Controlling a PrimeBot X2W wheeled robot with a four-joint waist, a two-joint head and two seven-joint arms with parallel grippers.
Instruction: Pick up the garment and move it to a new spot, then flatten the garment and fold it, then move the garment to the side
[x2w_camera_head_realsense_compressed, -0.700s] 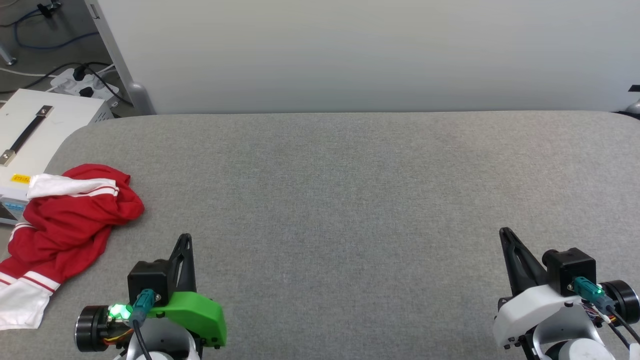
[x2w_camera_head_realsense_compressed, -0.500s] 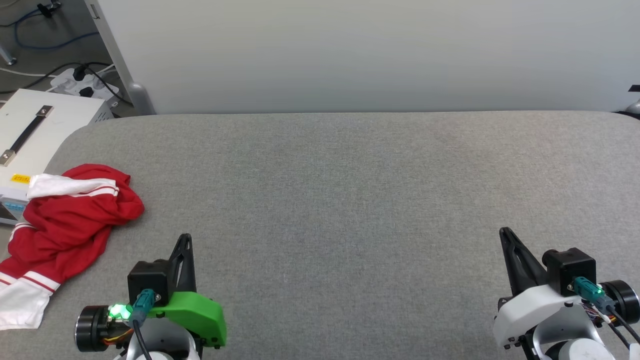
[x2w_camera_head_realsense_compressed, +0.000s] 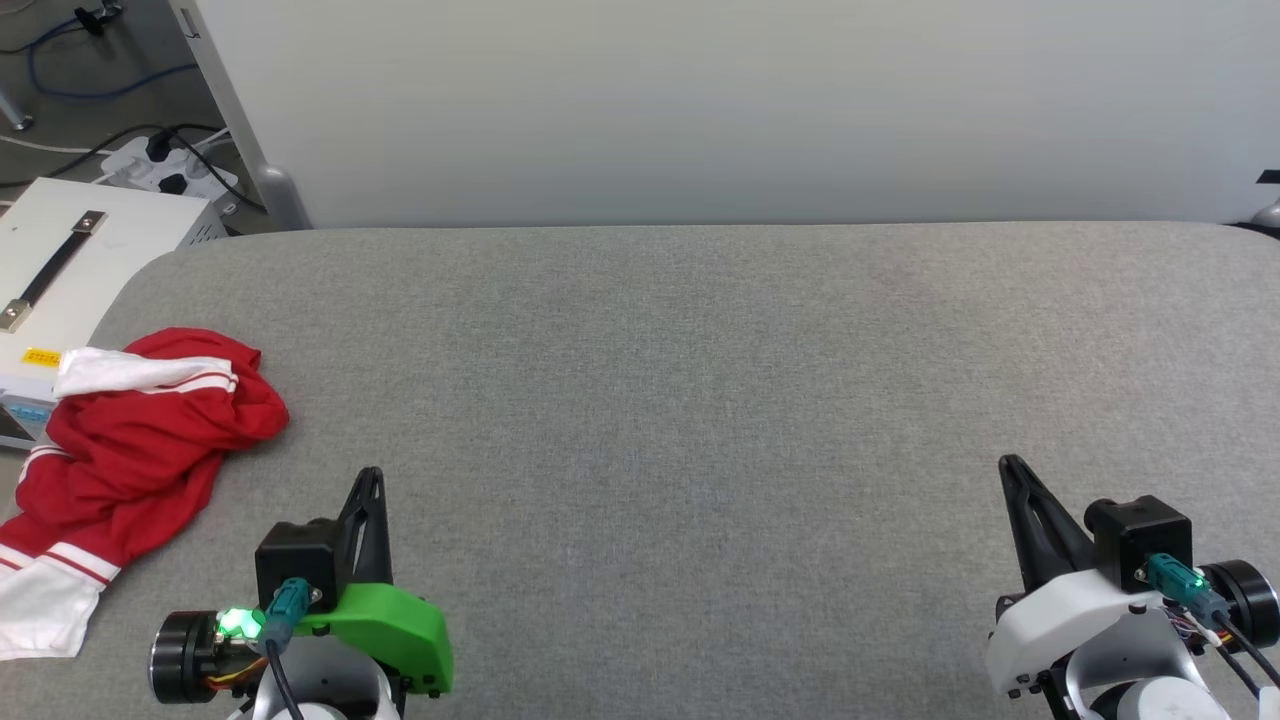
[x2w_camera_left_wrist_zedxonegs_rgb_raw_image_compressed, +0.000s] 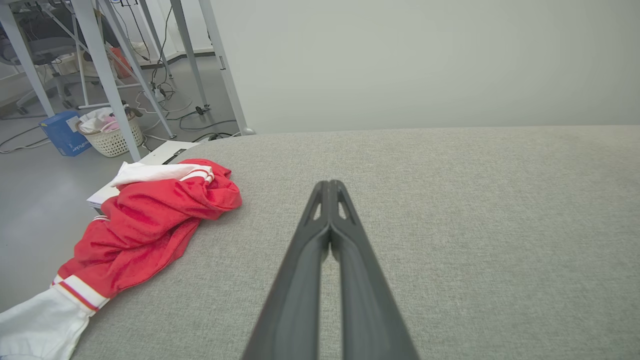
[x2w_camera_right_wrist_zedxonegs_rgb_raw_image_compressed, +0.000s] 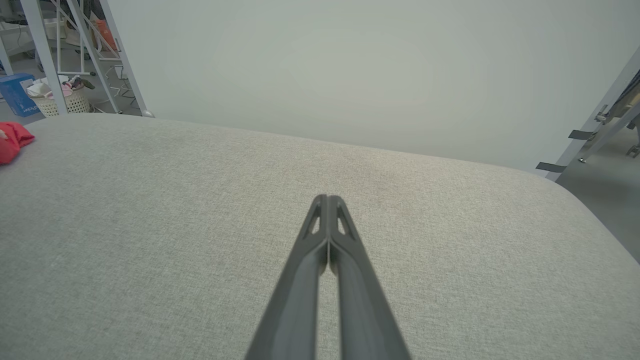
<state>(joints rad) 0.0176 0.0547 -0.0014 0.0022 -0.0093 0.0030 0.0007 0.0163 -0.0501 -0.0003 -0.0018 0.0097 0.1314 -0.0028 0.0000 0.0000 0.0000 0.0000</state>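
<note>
Head cam: the garment is bunched at the grey table's left edge with a white sleeve spilling off it, and I've got the left gripper and right gripper over the table's near edge. Left wrist cam shows my left fingers pinched together, empty. Right wrist cam, same deal: closed on nothing.

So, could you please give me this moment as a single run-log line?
stage: before pickup | garment: crumpled at left edge of table, untouched | left gripper: jaws shut, empty | right gripper: jaws shut, empty
</note>
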